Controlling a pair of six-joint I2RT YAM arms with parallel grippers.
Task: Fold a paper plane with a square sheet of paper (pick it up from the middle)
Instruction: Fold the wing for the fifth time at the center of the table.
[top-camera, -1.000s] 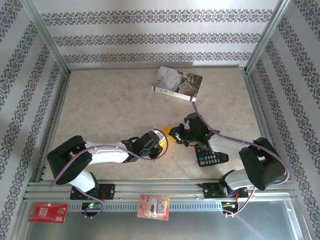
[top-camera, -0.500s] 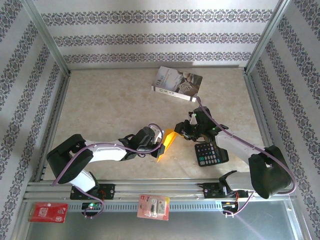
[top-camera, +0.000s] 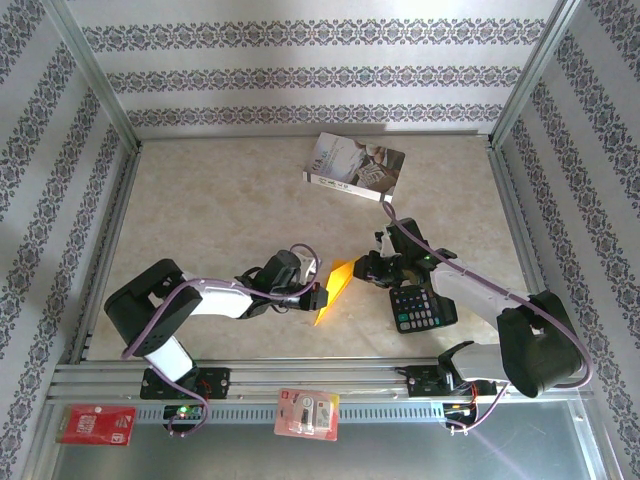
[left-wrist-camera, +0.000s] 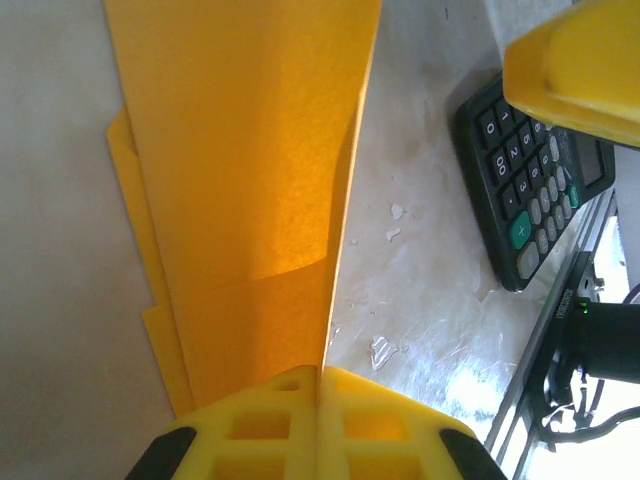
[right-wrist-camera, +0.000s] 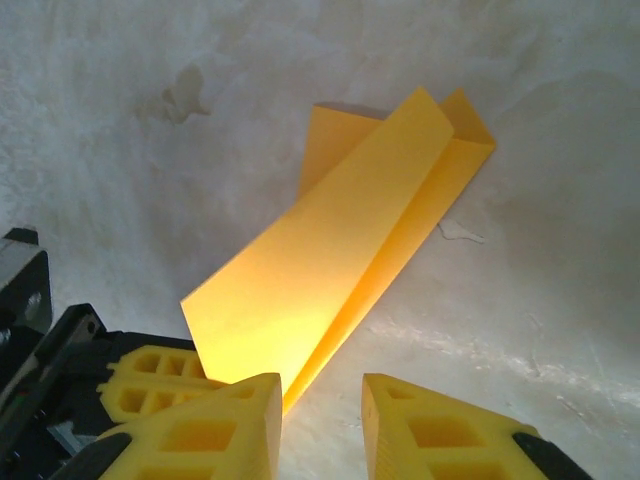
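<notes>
The orange sheet of paper, folded into a slim pointed paper plane (top-camera: 333, 288), stands on edge at the table's front middle. My left gripper (top-camera: 316, 294) is shut on its lower fold, and in the left wrist view the paper plane (left-wrist-camera: 250, 180) rises straight from the closed left gripper (left-wrist-camera: 320, 385). My right gripper (top-camera: 362, 268) is at the paper's far right end. In the right wrist view the right gripper (right-wrist-camera: 320, 400) is open, and the paper plane (right-wrist-camera: 340, 260) ends beside its left fingertip (right-wrist-camera: 262, 405). Nothing lies between the right jaws.
A black calculator (top-camera: 421, 305) lies just right of the paper, under the right arm. A grey-white book (top-camera: 355, 166) lies at the back. Two small packets (top-camera: 96, 424) (top-camera: 308, 413) rest on the metal ledge in front. Metal rails and patterned walls enclose the table.
The right gripper has opened and drawn back to the right. The left gripper has stayed nearly in place with the paper, which now shows full length between the two.
</notes>
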